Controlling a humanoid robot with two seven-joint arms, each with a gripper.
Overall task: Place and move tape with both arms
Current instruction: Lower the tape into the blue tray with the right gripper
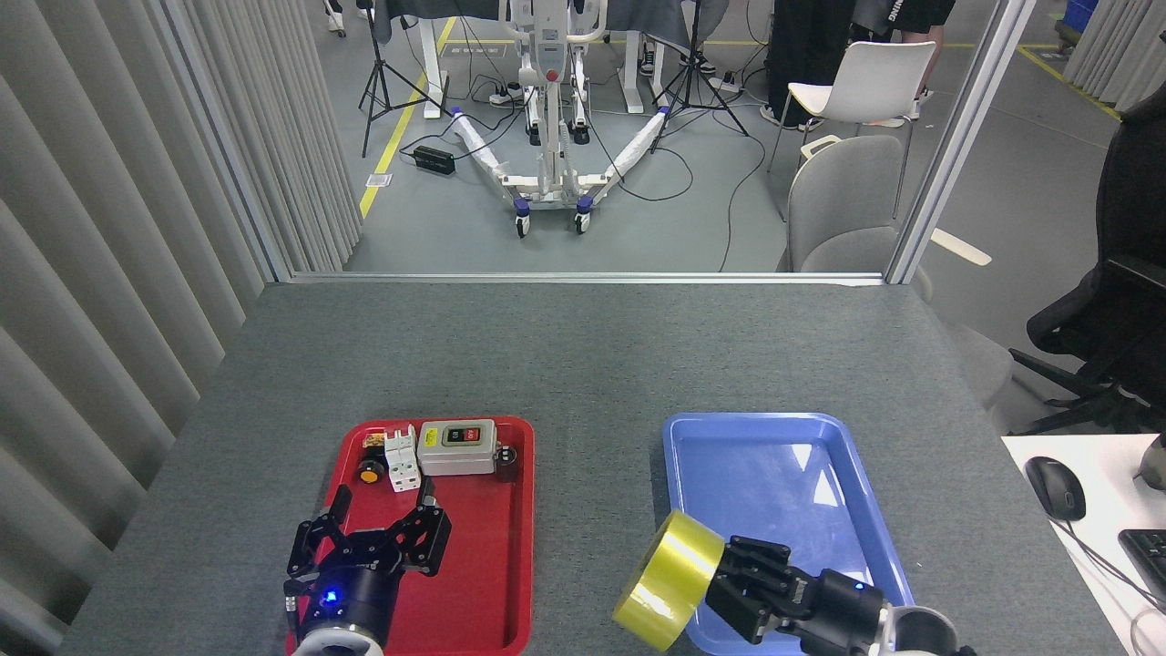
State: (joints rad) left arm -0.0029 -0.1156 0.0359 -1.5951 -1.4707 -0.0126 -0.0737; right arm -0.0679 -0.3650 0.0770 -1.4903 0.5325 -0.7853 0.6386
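Right gripper (729,569) clenched on tape (669,580), lower centre-right, roll at fingertips over blue tray (774,428) left rim. Left gripper (378,528) splayed, empty, above red tray (519,547).

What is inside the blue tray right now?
The blue tray shows only bare, glossy floor. Its near left corner is covered by the right gripper holding the tape, so that part stays unseen.
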